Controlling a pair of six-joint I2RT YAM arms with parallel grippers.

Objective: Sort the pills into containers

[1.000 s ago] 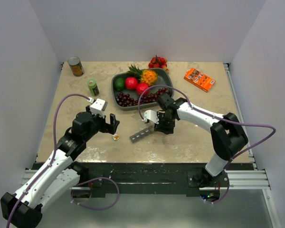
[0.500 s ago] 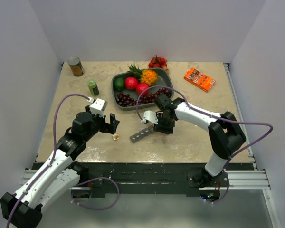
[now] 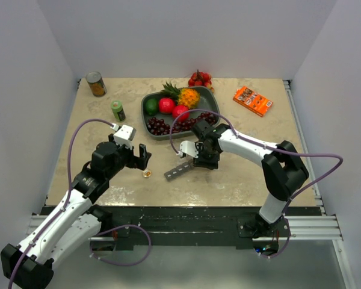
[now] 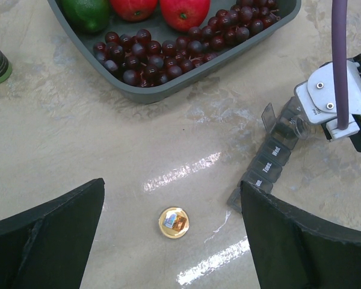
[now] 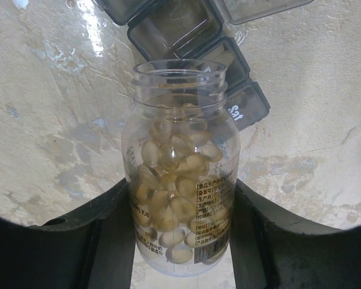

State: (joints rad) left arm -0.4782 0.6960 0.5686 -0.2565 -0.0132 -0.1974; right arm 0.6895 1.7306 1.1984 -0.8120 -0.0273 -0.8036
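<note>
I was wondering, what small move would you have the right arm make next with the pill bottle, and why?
Probably tip the pill bottle slightly further toward the containers. The right jaws hold it uncapped, its mouth right by an open compartment that looks empty, while the pills sit back toward the bottle's base, so none would spill out yet.

Marbled beige table (image 3: pixel 240 174). Grey tray (image 3: pixel 212 99) at rear centre, holding a lime (image 3: pixel 151 106), two red apples (image 3: pixel 166 105), a pineapple (image 3: pixel 188 96) and dark grapes (image 3: pixel 162 126). Tomatoes (image 3: pixel 200 79) just behind the tray. Tin can (image 3: pixel 96 84) at rear left; green bottle (image 3: pixel 118 110) upright near it. Orange box (image 3: pixel 253 100) at rear right. Gold cap (image 4: pixel 174 222) lying alone in front of the tray.
</note>
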